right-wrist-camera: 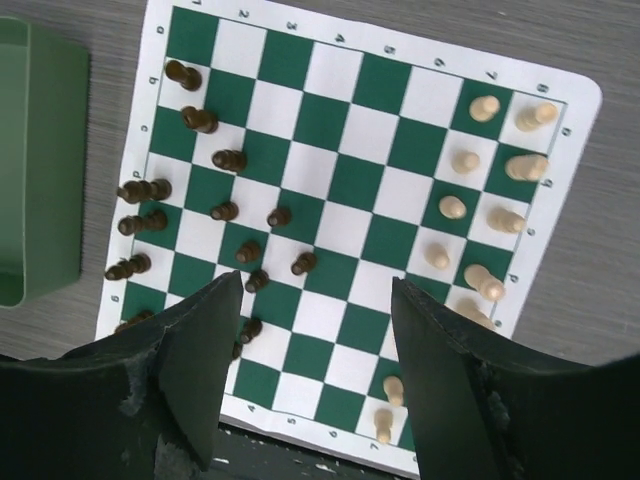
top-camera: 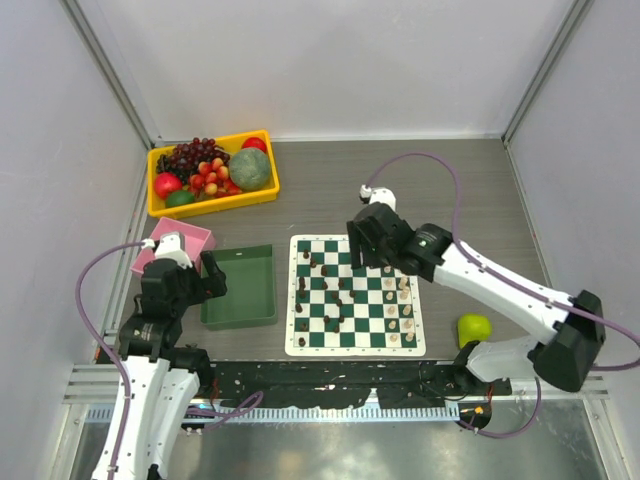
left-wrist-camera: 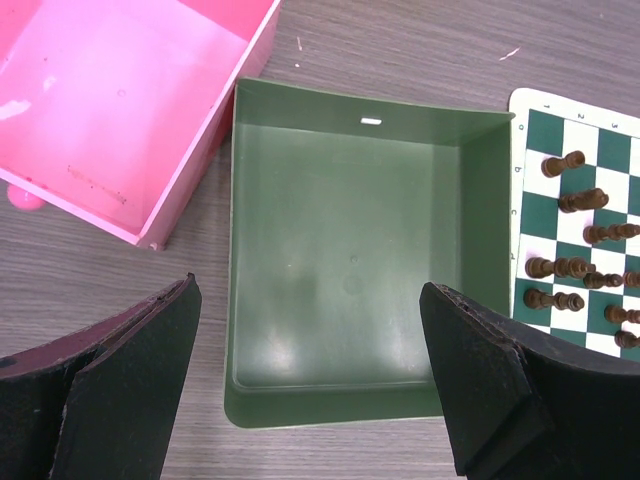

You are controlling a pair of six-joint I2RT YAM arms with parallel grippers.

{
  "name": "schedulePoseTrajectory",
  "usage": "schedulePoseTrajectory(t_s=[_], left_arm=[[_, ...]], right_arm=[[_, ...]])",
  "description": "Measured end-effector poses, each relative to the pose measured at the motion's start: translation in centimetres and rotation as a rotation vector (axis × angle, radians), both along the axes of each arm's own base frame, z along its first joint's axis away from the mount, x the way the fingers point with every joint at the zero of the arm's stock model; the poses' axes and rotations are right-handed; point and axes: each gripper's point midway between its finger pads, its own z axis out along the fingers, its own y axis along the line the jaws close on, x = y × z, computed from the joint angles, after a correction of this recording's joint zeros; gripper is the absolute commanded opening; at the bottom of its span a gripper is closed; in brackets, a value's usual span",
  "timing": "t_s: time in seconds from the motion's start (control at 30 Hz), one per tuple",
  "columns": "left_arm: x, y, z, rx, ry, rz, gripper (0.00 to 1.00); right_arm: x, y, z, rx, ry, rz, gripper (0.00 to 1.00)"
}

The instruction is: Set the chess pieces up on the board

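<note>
Grey wood-grain table (top-camera: 420, 190), pale walls on three sides. Board (top-camera: 355, 295) lies flat at the near centre of the table, white border visible all round. Dark pieces (right-wrist-camera: 198, 119) stand on its left half, spread unevenly over the three or four left columns, some close together in twos, not in straight ranks. Cream pieces (right-wrist-camera: 452, 207) occupy the two right columns in a fairly regular double line; top view shows none off the board. The pieces in view are upright, none tipped. Right gripper (right-wrist-camera: 318, 285) hangs above the board, over its far part in the top view; fingers apart, nothing between them, and the wrist view looks at a slant between them onto mostly bare squares mid-board. Left gripper (left-wrist-camera: 310, 300) hovers over the left edge of the green tray (top-camera: 240, 287), fingers wide apart, holding nothing. Green tray sits just left of the board, close beside its left border; contact not discernible. Its floor shows bare green in the left wrist view. Pink tray (top-camera: 180, 240) lies left of and slightly farther than the green tray, corners close. Yellow bin (top-camera: 212, 172) at far left holds mixed fruit (top-camera: 205, 170). One green fruit (top-camera: 474, 328) rests on the table right of the board, beside the right arm's base.
</note>
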Motion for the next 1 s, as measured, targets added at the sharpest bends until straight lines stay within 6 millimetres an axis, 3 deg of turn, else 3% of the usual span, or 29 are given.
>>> schedulePoseTrajectory(t_s=[0.57, 1.0], left_arm=[[0.2, 0.0, -0.6, 0.003, 0.067, -0.001, 0.99], [0.1, -0.1, 0.1, 0.000, 0.042, -0.005, 0.99]], right_arm=[[5.9, 11.2, -4.7, -0.030, 0.129, 0.213, 0.58], [7.9, 15.2, -9.6, -0.052, 0.217, 0.268, 0.50]])
